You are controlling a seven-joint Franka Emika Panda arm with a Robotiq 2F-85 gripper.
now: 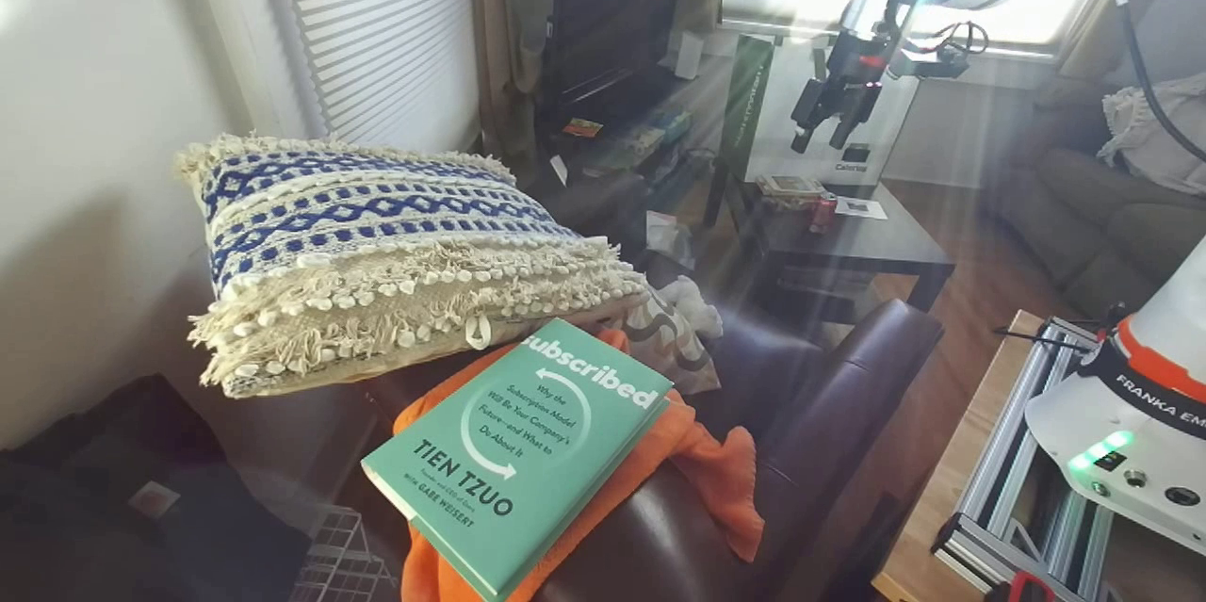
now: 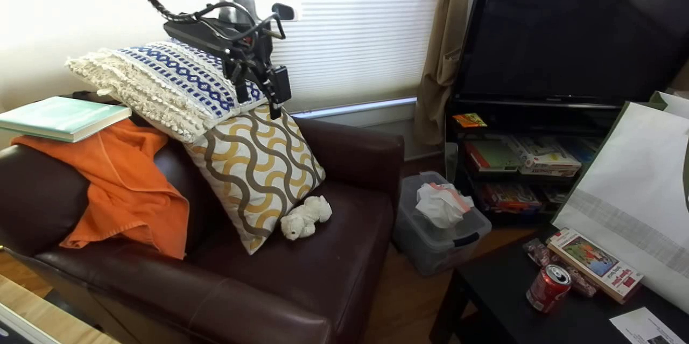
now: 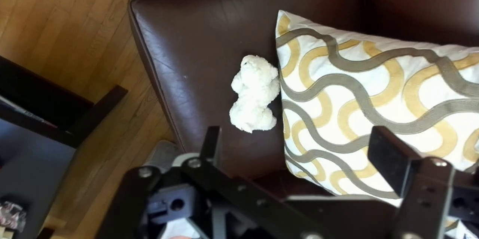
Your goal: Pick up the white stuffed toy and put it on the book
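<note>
The white stuffed toy [image 2: 306,218] lies on the brown leather seat, against the lower edge of a wavy-patterned pillow. It also shows in the wrist view [image 3: 254,95] and, partly hidden, in an exterior view [image 1: 694,303]. The teal-green book [image 1: 528,461] lies flat on the orange cloth on the chair's backrest; it also shows in an exterior view [image 2: 62,118] and is out of the wrist view. My gripper [image 2: 261,100] is open and empty, high above the seat and apart from the toy. Its fingers are spread wide in the wrist view [image 3: 295,143].
The wavy-patterned pillow [image 2: 253,172] leans on the seat, with the fringed blue-and-cream pillow [image 1: 377,244] above it. The orange cloth [image 2: 129,182] hangs over the backrest. Chair arms [image 2: 188,290] flank the seat. A dark table [image 2: 484,301] with a red can [image 2: 548,289] stands nearby.
</note>
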